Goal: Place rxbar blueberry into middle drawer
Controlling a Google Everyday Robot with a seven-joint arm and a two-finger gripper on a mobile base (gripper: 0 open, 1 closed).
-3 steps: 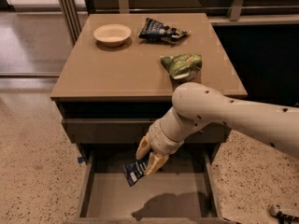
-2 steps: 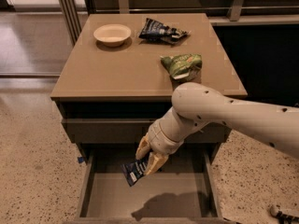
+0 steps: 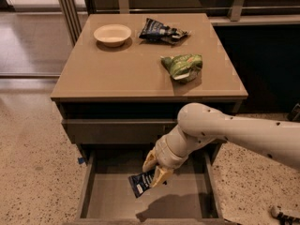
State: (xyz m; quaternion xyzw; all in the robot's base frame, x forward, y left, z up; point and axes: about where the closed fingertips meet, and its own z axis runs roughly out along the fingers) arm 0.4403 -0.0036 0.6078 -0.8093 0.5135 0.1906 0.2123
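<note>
The small flat dark navy rxbar blueberry wrapper (image 3: 140,183) was gripped between the yellowish fingers of the white arm's gripper (image 3: 155,171), which were closed on its upper end. It was held tilted above the floor of the pulled-out grey-brown middle drawer (image 3: 87,191). On the tan cabinet top (image 3: 122,74), a cream bowl (image 3: 112,34), a dark blue snack bag (image 3: 161,31) and a green snack bag (image 3: 183,67) were seen.
</note>
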